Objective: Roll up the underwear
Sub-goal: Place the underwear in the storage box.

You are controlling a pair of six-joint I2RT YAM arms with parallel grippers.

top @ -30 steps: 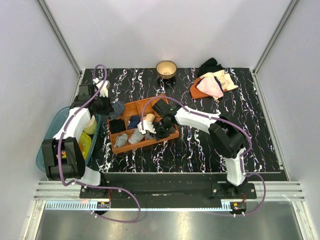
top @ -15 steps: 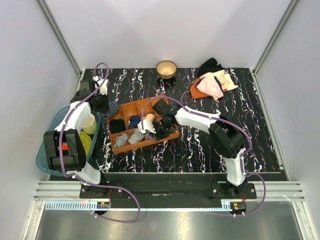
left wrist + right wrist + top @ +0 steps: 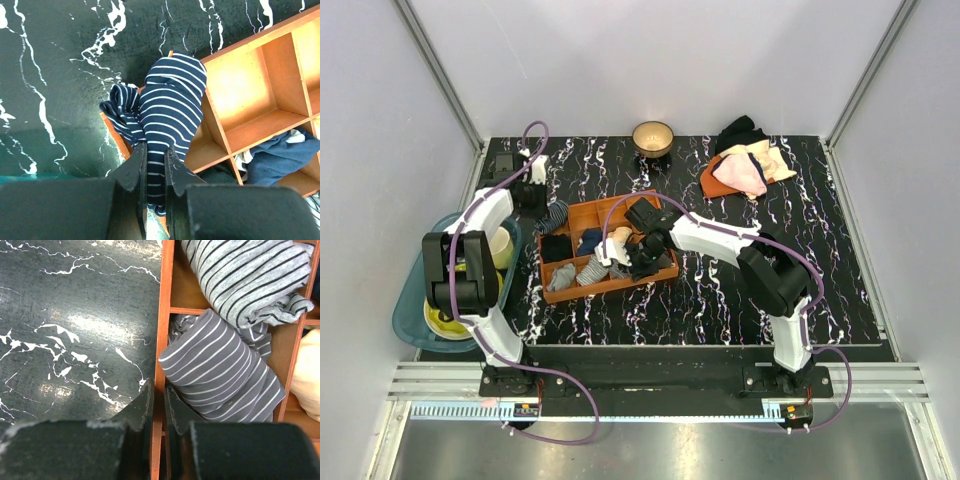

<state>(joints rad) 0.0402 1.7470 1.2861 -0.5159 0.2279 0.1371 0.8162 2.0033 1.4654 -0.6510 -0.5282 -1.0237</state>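
Navy underwear [image 3: 172, 107] with pale stripes (orange tray [image 3: 240, 95])

Left arm [image 3: 485, 215] folded at the elbow, forearm reaching to far left. Left gripper [image 3: 155, 152] points down, fingers nearly together, pinching underwear [image 3: 172, 100]. Right arm [image 3: 720, 236] bent, forearm stretched left toward centre. Right gripper [image 3: 158, 390] points down, fingers close together, clamped on tray wall [image 3: 164, 315].
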